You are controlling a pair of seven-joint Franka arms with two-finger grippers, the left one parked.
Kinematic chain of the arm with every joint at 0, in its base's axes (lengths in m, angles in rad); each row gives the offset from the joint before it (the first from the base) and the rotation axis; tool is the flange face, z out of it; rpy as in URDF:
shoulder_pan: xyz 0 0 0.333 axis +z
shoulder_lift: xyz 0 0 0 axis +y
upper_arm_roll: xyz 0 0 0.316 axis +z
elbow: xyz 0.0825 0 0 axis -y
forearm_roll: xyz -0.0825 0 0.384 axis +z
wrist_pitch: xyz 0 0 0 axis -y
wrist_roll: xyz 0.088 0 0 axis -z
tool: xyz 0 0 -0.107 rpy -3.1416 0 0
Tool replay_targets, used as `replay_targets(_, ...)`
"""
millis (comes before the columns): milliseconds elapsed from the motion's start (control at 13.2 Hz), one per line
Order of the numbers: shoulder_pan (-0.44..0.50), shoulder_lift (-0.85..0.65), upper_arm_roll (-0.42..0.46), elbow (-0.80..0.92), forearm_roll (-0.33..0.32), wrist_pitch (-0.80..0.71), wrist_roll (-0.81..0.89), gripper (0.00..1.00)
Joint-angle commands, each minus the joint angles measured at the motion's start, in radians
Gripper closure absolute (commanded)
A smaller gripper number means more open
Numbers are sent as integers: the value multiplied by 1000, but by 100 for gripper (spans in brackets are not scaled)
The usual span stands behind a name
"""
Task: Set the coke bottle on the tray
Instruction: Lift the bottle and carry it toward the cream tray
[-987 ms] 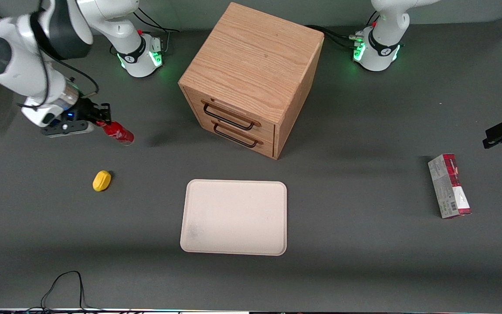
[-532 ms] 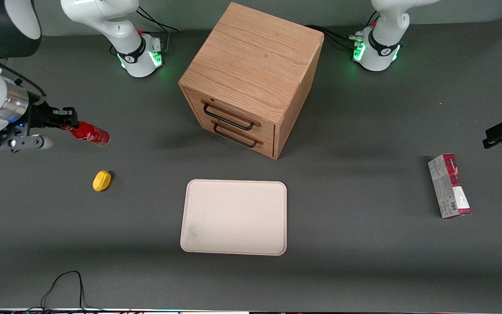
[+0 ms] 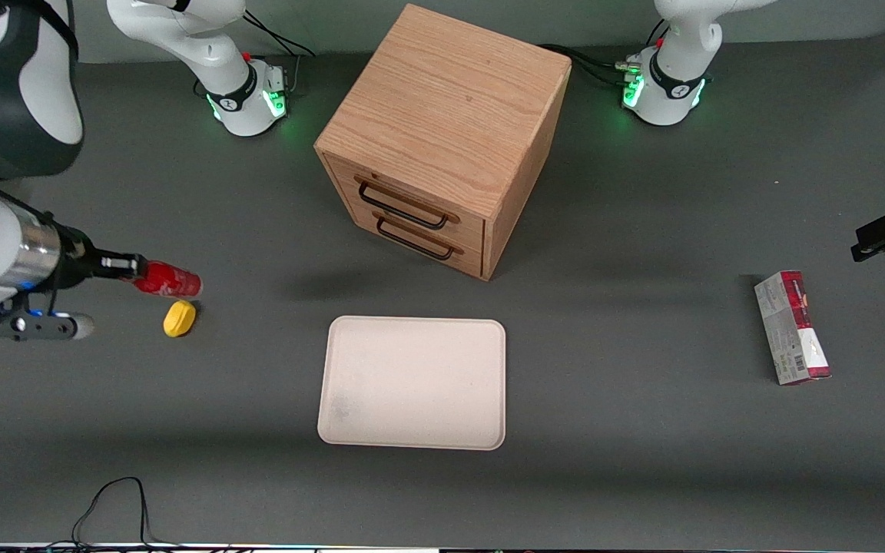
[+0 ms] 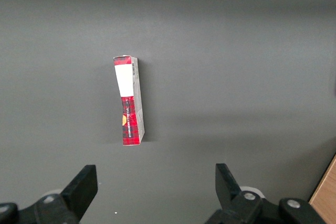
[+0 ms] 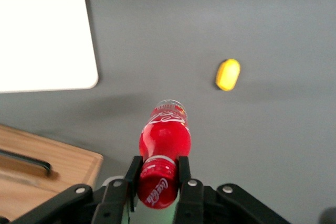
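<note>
Gripper: I see my gripper (image 5: pixel 156 174) closed on the coke bottle (image 5: pixel 164 139), its fingers (image 5: pixel 184 169) pinching the red cap, raised above the table (image 3: pixel 642 461) toward the working arm's end.
Bottle axis: I read it as lying roughly level, cap in my grip, base pointing away from my fingers.
Bottle position: in the front view the coke bottle (image 3: pixel 166 280) shows just above the yellow lump (image 3: pixel 179 318), well apart from the tray (image 3: pixel 412 382).
Surface: dark grey table; the cream tray lies in front of the cabinet's drawers, nearer the front camera.
Elsewhere: a red-and-grey carton (image 3: pixel 792 328) lies toward the parked arm's end.
</note>
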Motion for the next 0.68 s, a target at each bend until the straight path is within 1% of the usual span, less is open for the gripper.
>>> replay_targets(0,4,134,78,147,25,66,204,100)
replay_targets(152,21,204,115,148,21,180,322,100)
replay_targets(456,77,315,109,148,17,381,343,100)
replay_targets(532,94,347,106,151,6,427,365,100)
replay_targets(608,105,378,109,163,-24,458,382,100)
